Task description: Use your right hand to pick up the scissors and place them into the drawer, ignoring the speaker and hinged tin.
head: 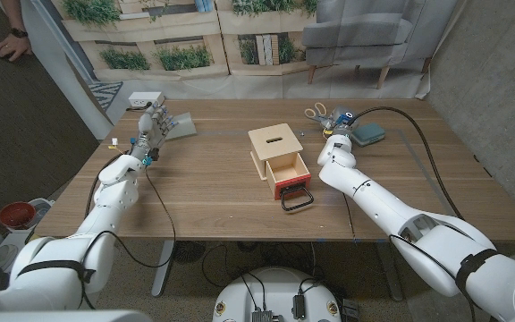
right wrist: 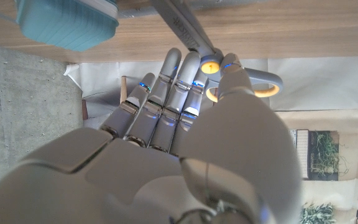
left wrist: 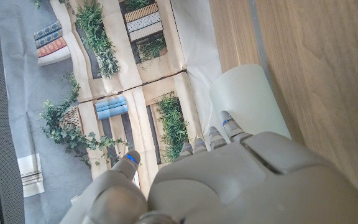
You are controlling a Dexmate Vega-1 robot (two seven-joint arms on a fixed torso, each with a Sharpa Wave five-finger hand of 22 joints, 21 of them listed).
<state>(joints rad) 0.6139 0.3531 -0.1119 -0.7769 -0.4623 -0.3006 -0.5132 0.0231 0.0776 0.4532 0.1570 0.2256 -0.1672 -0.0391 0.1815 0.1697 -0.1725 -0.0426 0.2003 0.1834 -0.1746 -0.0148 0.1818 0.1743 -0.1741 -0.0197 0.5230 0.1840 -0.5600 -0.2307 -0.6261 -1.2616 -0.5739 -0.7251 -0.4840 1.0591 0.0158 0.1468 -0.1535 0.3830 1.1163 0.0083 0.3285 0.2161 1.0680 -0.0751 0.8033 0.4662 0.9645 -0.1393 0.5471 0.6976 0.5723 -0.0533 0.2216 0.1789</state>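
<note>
Right hand (right wrist: 185, 143) closed on the scissors (right wrist: 241, 84), now lifted off the table.
I'm reaching to the table's far right side: fingertips are touching the yellow handle loops and grey blades, and I'm actually gripping them, so I'm judging the pickup as done. Carrying over and dropping into the open red drawer (head: 291, 175) of the wooden box (head: 276, 146) is all left to do. Left hand (head: 153, 128) is idling with fingers apart, holding nothing. Counting: one pair of scissors, one drawer, one teal tin (head: 367, 133).
</note>
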